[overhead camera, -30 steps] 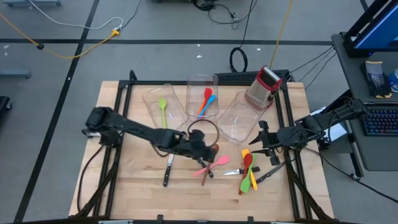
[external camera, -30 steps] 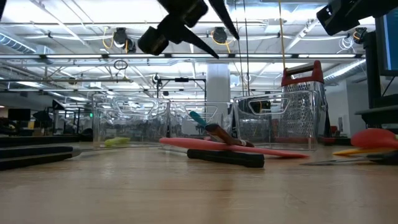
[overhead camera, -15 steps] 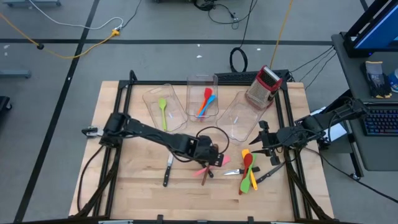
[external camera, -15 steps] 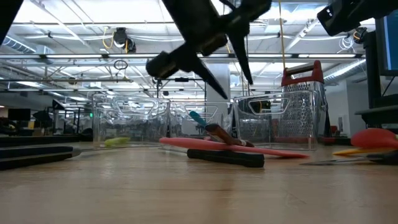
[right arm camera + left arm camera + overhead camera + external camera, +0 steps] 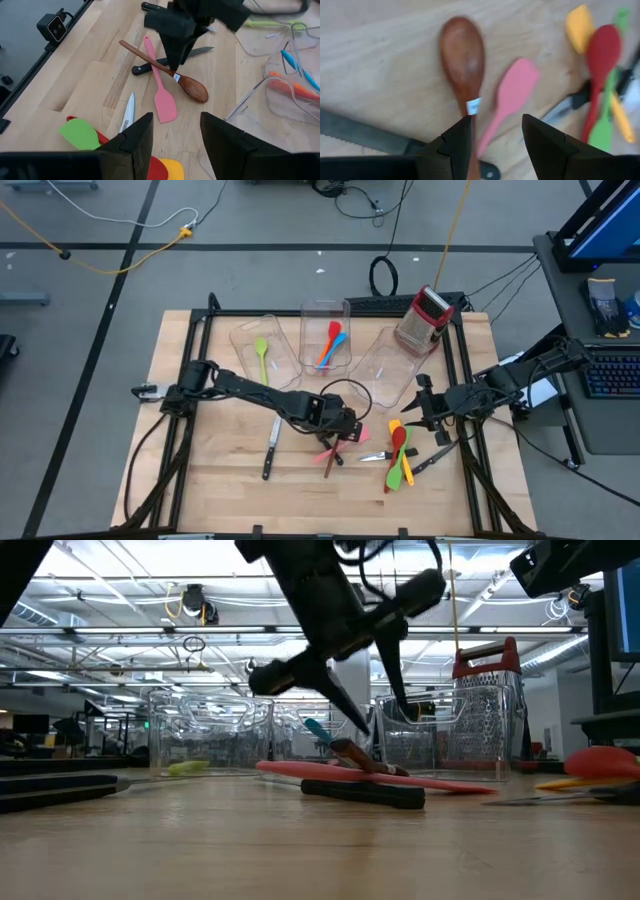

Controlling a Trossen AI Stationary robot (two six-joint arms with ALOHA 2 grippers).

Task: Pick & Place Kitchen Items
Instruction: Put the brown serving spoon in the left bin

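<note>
The left gripper [image 5: 496,134] is held open just above the brown spoon [image 5: 463,60] and pink spatula [image 5: 510,97], crossed on the wooden table [image 5: 225,470]. The right gripper [image 5: 172,136] is parked open nearby. Ceiling trusses are seen behind.

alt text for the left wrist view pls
The left gripper, fingers open, hangs just above a pink spatula and a brown wooden spoon lying on the wooden table. A serrated knife lies under their handles; red, yellow and green utensils lie beyond.
</note>
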